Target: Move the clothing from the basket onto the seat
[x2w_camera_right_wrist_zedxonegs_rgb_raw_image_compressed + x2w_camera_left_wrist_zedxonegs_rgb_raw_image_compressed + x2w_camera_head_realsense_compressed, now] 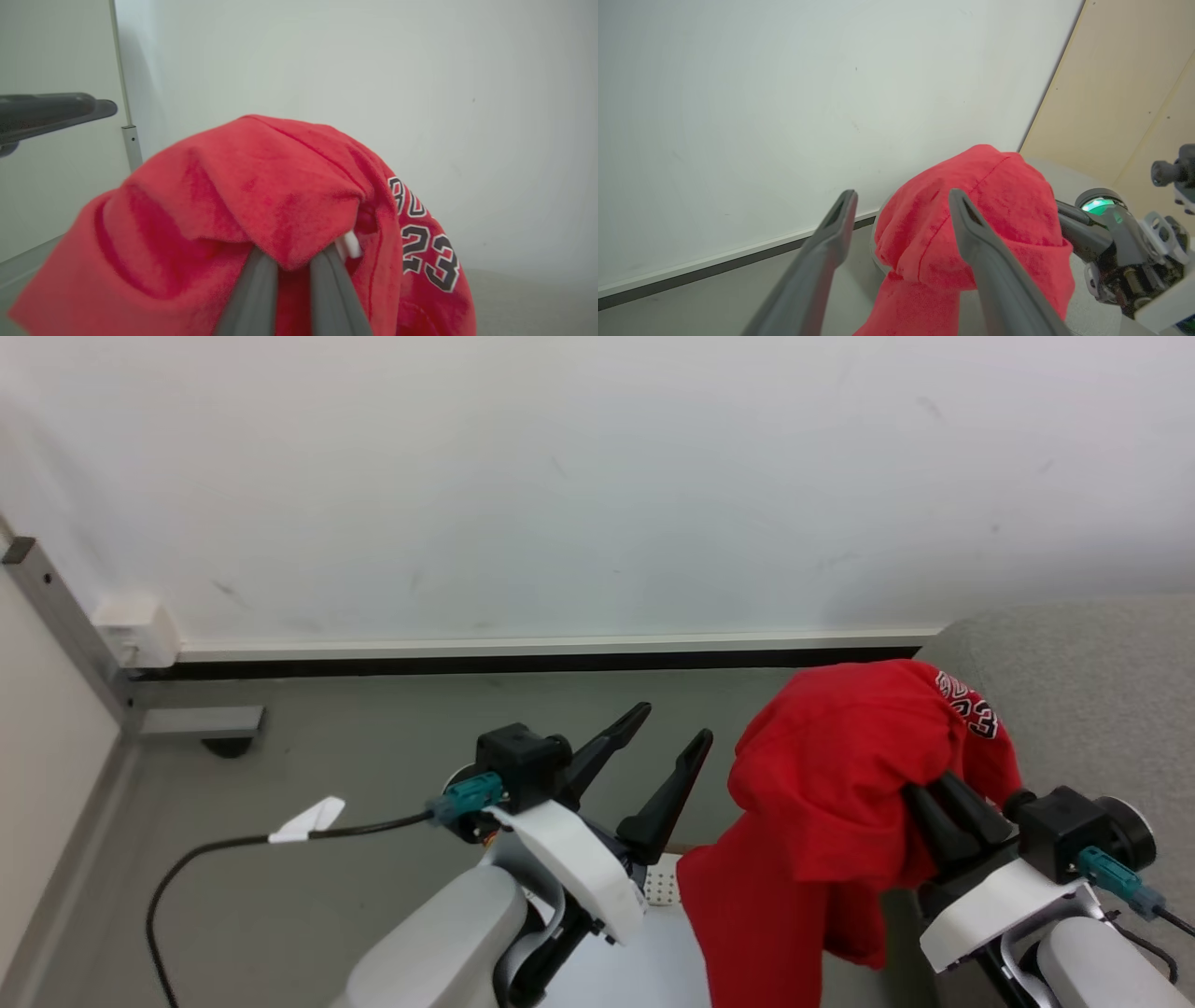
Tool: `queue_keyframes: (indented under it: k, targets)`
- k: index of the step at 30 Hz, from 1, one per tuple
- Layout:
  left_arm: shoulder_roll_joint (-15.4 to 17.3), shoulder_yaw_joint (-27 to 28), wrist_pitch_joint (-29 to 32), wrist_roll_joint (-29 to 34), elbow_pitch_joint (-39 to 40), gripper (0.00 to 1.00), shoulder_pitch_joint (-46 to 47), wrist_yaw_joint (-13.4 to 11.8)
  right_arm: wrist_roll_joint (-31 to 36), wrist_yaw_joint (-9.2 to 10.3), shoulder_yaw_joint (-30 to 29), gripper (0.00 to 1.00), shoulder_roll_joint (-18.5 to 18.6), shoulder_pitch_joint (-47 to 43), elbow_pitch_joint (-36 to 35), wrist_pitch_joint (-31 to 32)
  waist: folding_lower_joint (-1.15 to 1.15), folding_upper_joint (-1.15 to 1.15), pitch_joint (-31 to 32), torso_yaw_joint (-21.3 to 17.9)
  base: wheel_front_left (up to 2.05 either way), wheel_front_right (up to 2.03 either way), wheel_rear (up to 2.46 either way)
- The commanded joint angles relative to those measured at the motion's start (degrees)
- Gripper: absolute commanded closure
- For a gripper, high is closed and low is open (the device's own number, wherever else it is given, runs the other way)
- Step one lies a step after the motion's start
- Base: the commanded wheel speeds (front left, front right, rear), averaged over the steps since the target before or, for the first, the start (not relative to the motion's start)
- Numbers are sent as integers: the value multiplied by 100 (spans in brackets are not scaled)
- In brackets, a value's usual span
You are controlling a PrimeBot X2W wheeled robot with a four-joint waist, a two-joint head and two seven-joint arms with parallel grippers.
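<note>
Each arm has a rounded pale grey forearm (439,933) and a white wrist shell (569,859). On the wrist sits a black boxy housing (513,756) with a teal connector (471,795) feeding a thin black cable (373,827), and the left cable carries a small white tag (308,819). The left end effector (674,721) and right end effector (929,793) each have two long, tapering dark fingers, and a green light (1097,205) glows on the right wrist.

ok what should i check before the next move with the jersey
1. Right tool shut on jersey: ok, fabric is bunched over it.
2. Left tool open and apart from the jersey: ok.
3. Jersey over sofa: not ok, it hangs mostly beside the sofa's edge.
4. Hem free of basket: cannot tell, the fabric drops past the head view's bottom edge.
</note>
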State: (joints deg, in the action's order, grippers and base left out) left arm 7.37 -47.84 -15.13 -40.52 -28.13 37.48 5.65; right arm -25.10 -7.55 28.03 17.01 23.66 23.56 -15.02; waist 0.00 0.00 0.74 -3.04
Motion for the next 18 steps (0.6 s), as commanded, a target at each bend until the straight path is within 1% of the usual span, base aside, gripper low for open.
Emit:
queue_keyframes:
  k: [1,4,8,10,18]
  targets:
    - [62,54,-1,73,87,0,-149,-26,35,12,-87,100,75,-98,-70,-22,0,0,-28,-203,0,0,0]
    - [144,244,-2,308,433,0,-372,-48,166,12,-307,100,114,-203,-271,-22,0,0,-64,-487,0,0,0]
    - [175,370,-2,544,797,0,-631,-2,302,12,-644,100,198,-358,-528,-22,0,0,-100,-864,0,0,0]
    - [184,435,-1,674,949,0,-729,15,350,12,-763,100,175,-436,-689,-22,0,0,-123,-1067,0,0,0]
    - [131,583,-3,1057,1120,0,-1024,97,466,12,-1160,100,81,-889,-1188,-21,0,0,-159,-1697,0,0,0]
